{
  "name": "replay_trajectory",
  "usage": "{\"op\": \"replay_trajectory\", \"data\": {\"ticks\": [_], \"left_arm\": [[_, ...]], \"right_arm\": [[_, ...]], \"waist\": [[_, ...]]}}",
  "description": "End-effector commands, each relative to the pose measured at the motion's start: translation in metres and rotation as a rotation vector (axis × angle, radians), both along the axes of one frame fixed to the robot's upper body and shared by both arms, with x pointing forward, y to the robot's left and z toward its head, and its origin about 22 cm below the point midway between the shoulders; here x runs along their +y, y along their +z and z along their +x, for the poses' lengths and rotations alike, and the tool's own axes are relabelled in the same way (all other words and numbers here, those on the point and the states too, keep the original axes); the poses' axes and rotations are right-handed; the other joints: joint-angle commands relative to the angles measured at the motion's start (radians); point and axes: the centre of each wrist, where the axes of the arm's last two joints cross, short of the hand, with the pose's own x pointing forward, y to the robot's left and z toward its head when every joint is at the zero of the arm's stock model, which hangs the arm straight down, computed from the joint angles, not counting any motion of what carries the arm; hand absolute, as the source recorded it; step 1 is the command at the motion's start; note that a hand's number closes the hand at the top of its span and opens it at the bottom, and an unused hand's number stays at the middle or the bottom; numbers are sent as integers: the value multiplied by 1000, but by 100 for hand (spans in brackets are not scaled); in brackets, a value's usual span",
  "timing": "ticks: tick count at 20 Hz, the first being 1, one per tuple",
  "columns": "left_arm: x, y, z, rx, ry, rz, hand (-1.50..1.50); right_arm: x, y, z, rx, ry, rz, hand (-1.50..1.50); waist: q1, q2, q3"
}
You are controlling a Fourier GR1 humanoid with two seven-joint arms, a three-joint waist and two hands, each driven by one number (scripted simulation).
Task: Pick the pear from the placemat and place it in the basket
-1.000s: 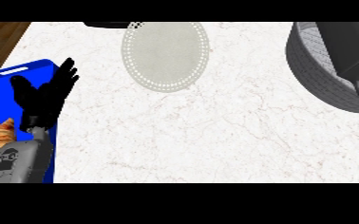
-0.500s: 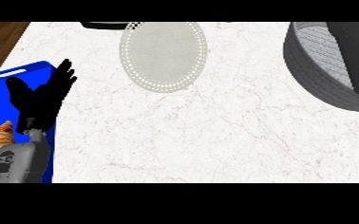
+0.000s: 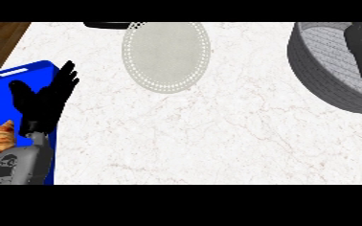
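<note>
White marbled tabletop [image 3: 212,139] fills the frame. Left hand [image 3: 44,103] at left edge, fingers straight, over a blue tray [image 3: 28,72]. Pale round placemat [image 3: 167,55] at upper centre. Grey woven basket [image 3: 322,72] at upper right, cut by the frame edge. Orange item [image 3: 5,135] at lower left.

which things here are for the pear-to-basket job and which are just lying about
For the job:
- grey basket, right edge
- placemat, pale oval at top centre; no pear visible on it
- left hand, open, over the blue tray

Lying about:
- blue tray, left edge
- orange item on the tray
- dark object at the top edge
</note>
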Motion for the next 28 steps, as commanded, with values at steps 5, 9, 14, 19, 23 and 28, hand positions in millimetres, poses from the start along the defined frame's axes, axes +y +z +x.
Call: {"op": "replay_trajectory", "data": {"ticks": [5, 9, 14, 19, 23, 28], "left_arm": [[-6, 0, -2, 12, 3, 1, 0], [-1, 8, -1, 6, 0, -3, 0], [8, -12, -2, 18, 37, -8, 0], [15, -3, -10, 27, 59, 8, 0], [15, -6, -14, 32, 64, -4, 0], [26, -4, -19, 50, 108, 0, 0]], "right_arm": [[-24, -7, -6, -24, 10, 7, -150], [-30, -2, -8, -162, 12, 9, -150], [-37, 1, -17, -384, -89, 97, -150], [-69, 10, -44, -520, -144, 168, -150], [-84, 11, -79, -507, -74, 195, -150], [-104, -13, -129, -370, -1, 255, -150]], "waist": [[3, -1, 0], [10, 0, 1], [-29, -9, -1], [-53, -24, 0], [-66, -27, -1], [-107, -37, -1]]}}
